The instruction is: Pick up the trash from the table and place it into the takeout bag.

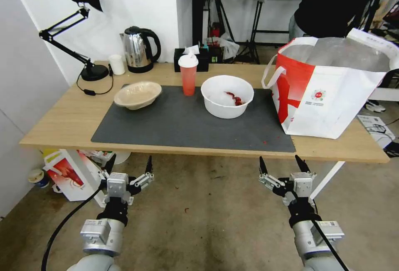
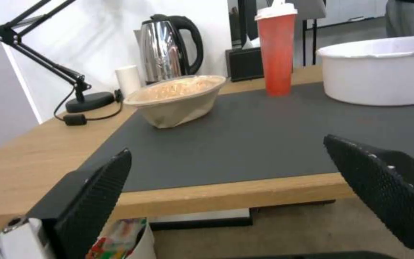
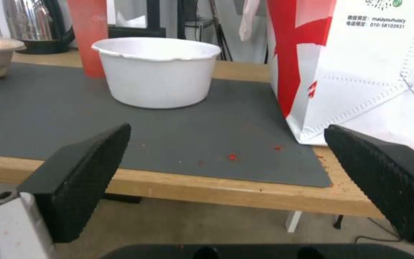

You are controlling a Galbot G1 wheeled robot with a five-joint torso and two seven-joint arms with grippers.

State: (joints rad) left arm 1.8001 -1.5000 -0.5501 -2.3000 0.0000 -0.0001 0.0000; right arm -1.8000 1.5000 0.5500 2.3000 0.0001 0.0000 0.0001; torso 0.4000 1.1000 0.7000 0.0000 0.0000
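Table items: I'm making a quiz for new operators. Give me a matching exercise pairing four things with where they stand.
Things:
1. beige bowl
2. red cup
3. white bowl
4. takeout bag

Places:
A. right end of the table, partly on the mat
B. mat's left back corner
C. mat's back edge, between the bowls
D. on the mat, beside the bag

Pairs: 1-B, 2-C, 3-D, 4-A

We hold both arms low, fwd, side by side. Our left gripper (image 1: 129, 163) w/ fingers spread wide, tips fwd. Our right gripper (image 1: 282, 163) same, wide apart, nothing held.
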